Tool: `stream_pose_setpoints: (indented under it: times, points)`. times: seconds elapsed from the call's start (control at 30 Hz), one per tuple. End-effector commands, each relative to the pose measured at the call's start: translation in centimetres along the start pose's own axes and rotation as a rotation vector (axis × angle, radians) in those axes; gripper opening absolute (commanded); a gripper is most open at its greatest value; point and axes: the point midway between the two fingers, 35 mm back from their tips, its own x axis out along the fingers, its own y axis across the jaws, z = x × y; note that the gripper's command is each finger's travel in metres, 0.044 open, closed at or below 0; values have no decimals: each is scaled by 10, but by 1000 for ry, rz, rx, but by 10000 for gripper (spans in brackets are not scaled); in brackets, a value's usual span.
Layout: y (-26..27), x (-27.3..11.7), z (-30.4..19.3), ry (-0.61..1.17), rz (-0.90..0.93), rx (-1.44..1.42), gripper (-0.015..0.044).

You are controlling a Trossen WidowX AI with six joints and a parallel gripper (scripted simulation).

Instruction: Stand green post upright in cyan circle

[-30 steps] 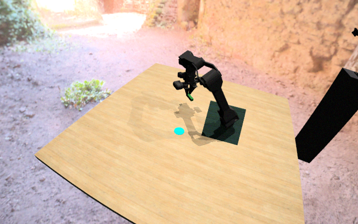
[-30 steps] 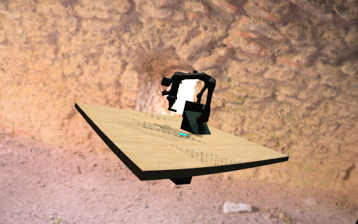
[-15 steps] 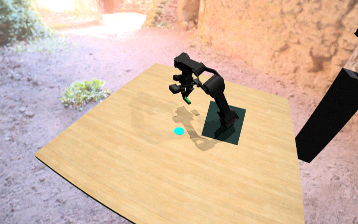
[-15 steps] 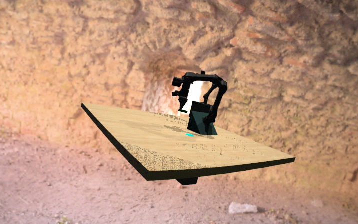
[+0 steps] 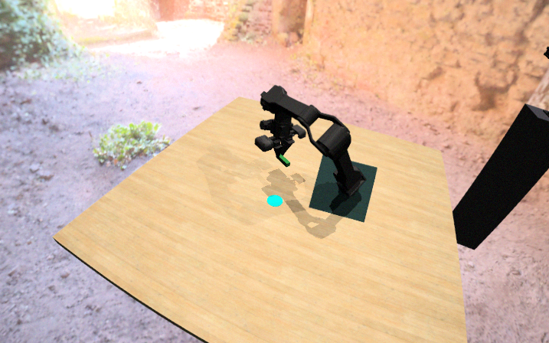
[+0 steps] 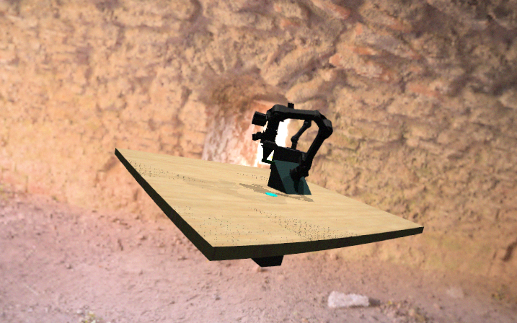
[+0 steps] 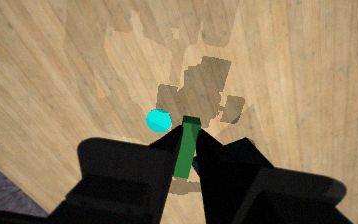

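We see the claw [image 7: 189, 134] pinching the green post [image 7: 187, 147] up in the air, high over the wooden bench [image 5: 233, 272]. The post sticks out past the fingertips. From the wrist view, the cyan circle [image 7: 158, 120] sits just left of the post's tip.

Lighting: warm, bright daylight; overexposed glare at upper left of the top view. Shadows: layered, blocky-edged arm shadows on the table [image 5: 225, 264]. Quality: soft, blurred backgrounds; speckled noise on exterior tabletop.
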Motion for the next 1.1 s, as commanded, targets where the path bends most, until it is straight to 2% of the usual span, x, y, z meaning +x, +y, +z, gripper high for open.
stream_pose_setpoints:
  times: [0.0,0.7,1.07]
  points:
    - [11,0,-11,5,5,-17,23]
    - [54,-1,-62,19,19,-142,23]
    - [53,3,-67,4,-21,-154,23]
